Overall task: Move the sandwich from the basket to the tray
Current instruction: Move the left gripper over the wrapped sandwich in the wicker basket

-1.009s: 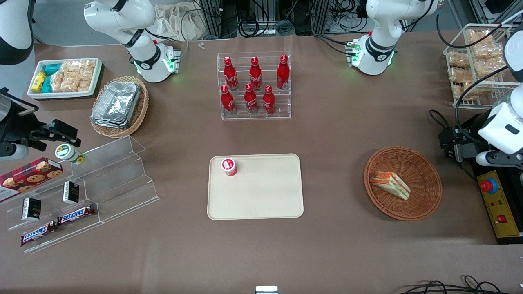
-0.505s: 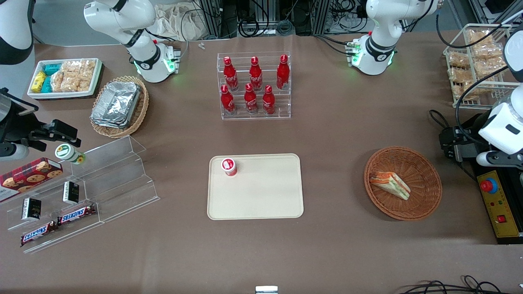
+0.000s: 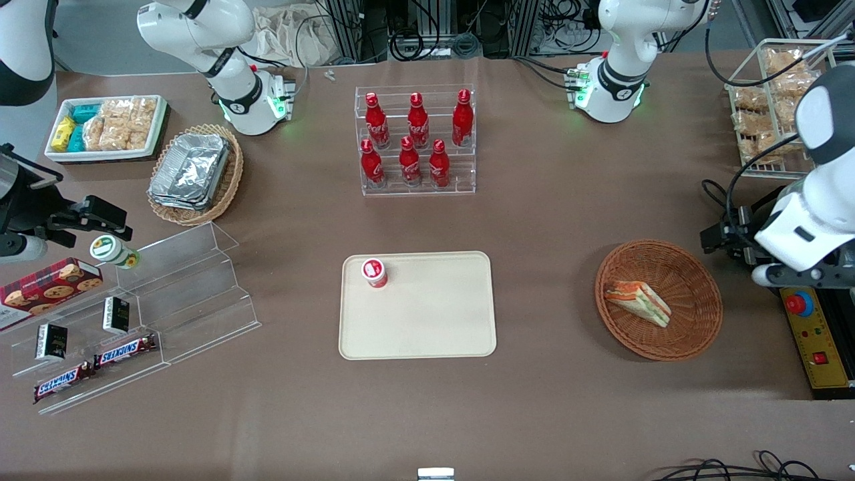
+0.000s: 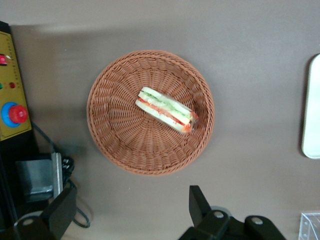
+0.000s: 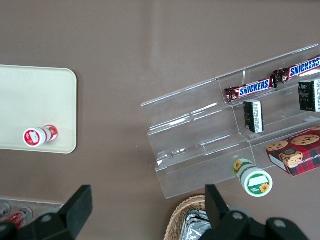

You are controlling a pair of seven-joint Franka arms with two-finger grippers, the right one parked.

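Observation:
The sandwich, a pale wedge with orange, red and green layers, lies in the round reddish-brown basket. The wrist view looks down on the same sandwich in the basket. My gripper hangs above the table just outside the basket's rim, toward the working arm's end. It is open, with only bare table between its fingers. The cream tray lies mid-table, its edge also in the wrist view.
A small red-and-white bottle stands on a tray corner. A yellow control box with a red button sits close beside the basket. A rack of red bottles stands farther from the camera than the tray. Wire rack of snacks.
In the last half second my arm has swung toward the basket, bringing the gripper closer to its rim. Sandwich, basket and tray have not moved.

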